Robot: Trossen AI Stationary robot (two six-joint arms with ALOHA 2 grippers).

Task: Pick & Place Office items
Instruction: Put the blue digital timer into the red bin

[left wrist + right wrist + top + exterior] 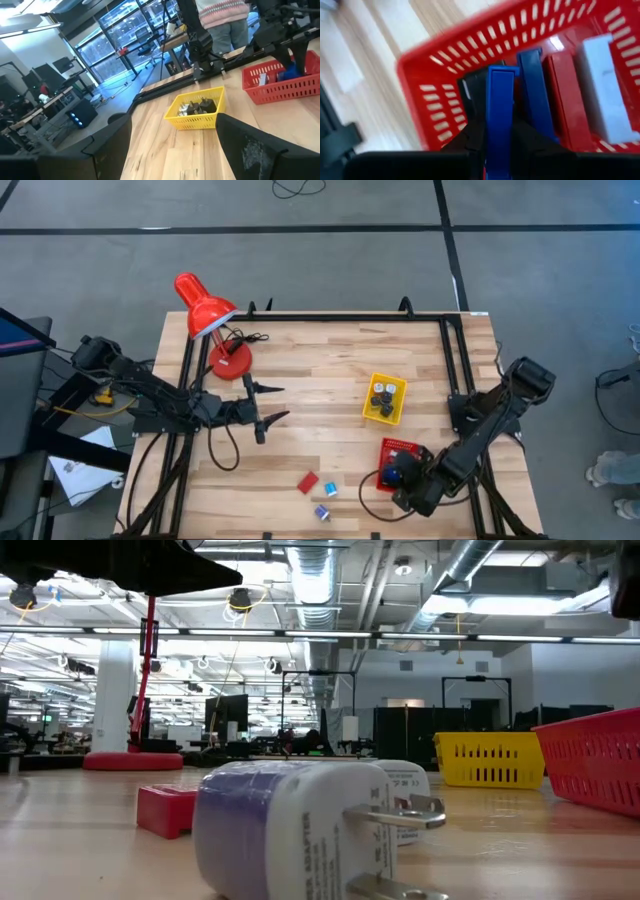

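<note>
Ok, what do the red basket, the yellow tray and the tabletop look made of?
Red basket: moulded plastic, judging by its even slotted walls with a slight sheen. Yellow tray: probably the same kind of slotted plastic. Tabletop: wood, butcher-block style, with visible joined strips and grain.

Overhead looks straight down on my table, the low one skims its top, and both my wrist views share the red basket.
</note>
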